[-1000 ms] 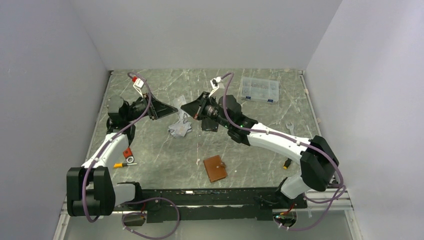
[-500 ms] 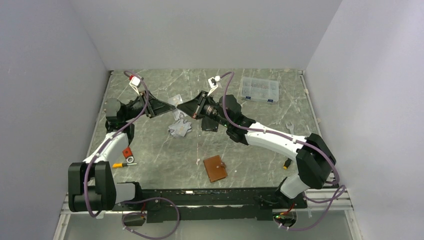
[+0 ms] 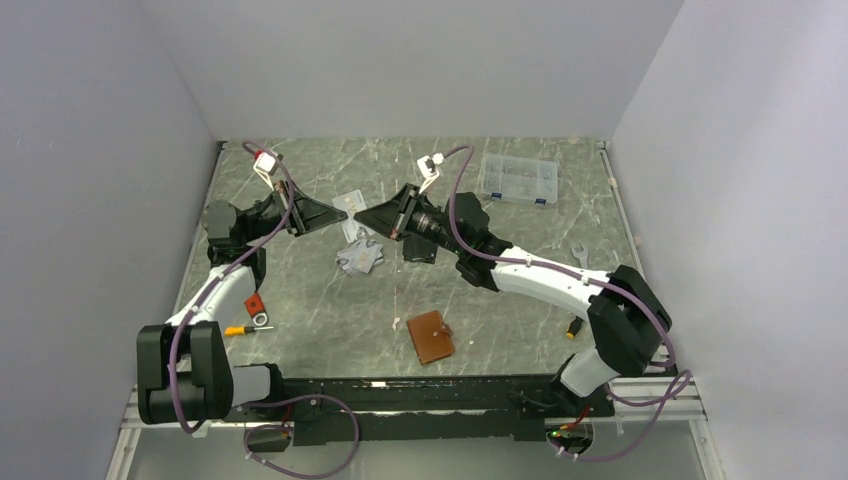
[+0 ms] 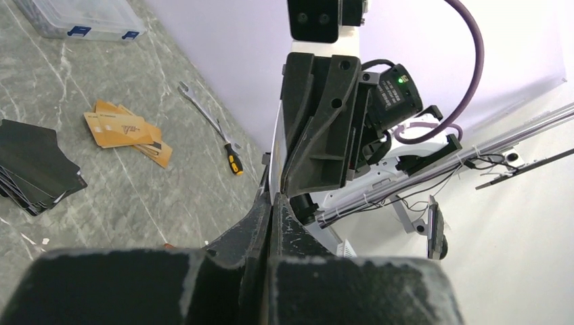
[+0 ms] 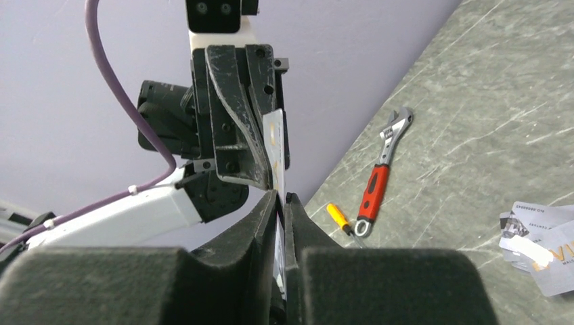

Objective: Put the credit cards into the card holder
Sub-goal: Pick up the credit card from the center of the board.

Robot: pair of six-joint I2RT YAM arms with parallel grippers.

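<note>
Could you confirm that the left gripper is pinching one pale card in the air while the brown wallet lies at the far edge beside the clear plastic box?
Not quite: the wallet lies near the front edge, far from the clear plastic box, as the top view shows. The left gripper does pinch one pale card in the air.

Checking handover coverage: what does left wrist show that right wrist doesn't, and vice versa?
Left wrist only: clear plastic compartment box, orange-gold card pile, black card pile, small yellow-and-black-handled screwdriver.
Right wrist only: red-handled adjustable wrench, orange-handled screwdriver, silver-grey card pile.
Both: grey marble table, plus the left tool shut on, and the right tool slightly open at, one pale plastic card, held off the table between them.
</note>
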